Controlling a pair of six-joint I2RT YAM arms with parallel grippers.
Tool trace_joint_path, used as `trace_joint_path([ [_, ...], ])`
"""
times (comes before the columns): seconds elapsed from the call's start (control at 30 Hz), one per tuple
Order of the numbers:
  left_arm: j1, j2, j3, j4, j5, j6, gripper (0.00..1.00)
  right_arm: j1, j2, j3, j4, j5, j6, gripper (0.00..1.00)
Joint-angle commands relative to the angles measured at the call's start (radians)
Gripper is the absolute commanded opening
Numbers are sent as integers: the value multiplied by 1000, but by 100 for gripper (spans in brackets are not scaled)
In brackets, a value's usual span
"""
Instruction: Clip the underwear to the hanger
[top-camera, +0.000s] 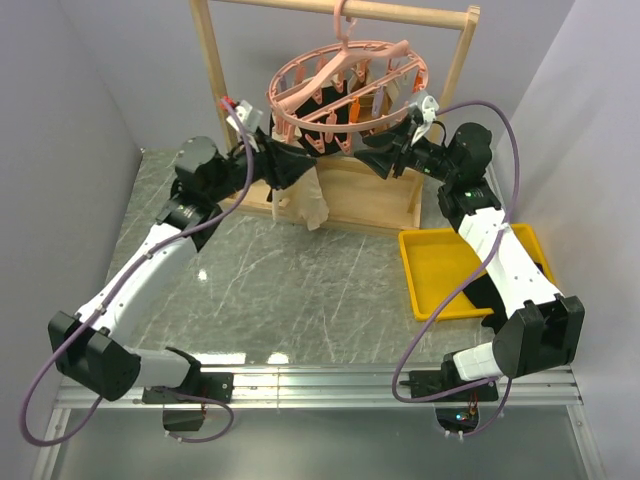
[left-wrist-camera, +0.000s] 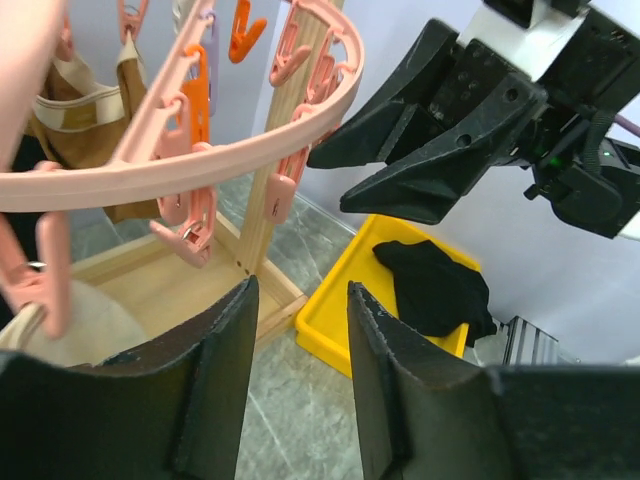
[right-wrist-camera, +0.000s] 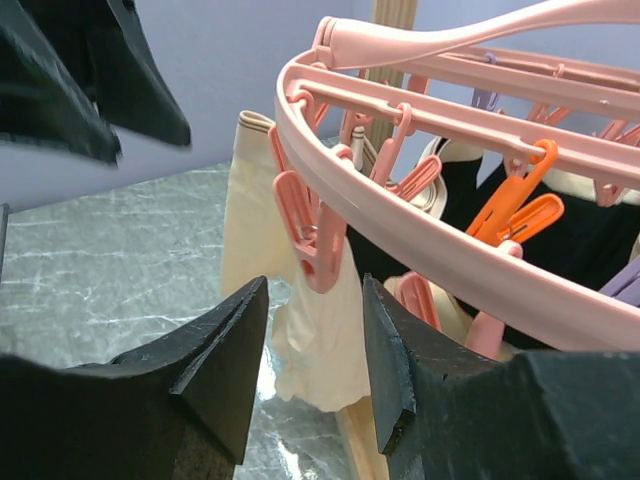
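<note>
My left gripper (left-wrist-camera: 300, 385) sits just under the hanger (left-wrist-camera: 200, 165) ring, its fingers parted a little with nothing between them. My right gripper (right-wrist-camera: 315, 370) faces it from the other side, also slightly parted and holding nothing, with a pink clip (right-wrist-camera: 318, 235) just above the gap. The underwear (right-wrist-camera: 300, 330) hangs from the ring on my left arm's side, over the wooden rack (top-camera: 360, 190). A black garment (left-wrist-camera: 432, 285) lies in the yellow tray (left-wrist-camera: 335, 300).
</note>
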Motion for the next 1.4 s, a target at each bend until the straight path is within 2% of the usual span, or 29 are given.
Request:
trace_joint_path([
  [0.0,-51,31,48,22,-96,30,45,14,-6,27,60,33,11,50],
  [0.13,-112,73,68,65,-142,24,45,28,-9,30,43,48,1,49],
  [0.5,-149,185,171,99,-238,-40,44,43,25,47,37,79,-62,47],
  [0.73,-149,226,217,71,-301,-46,40,54,39,63,38,70,-68,45],
  [1.37,-151,272,260,68,-361,-74,25,60,29,57,25,56,-94,44],
])
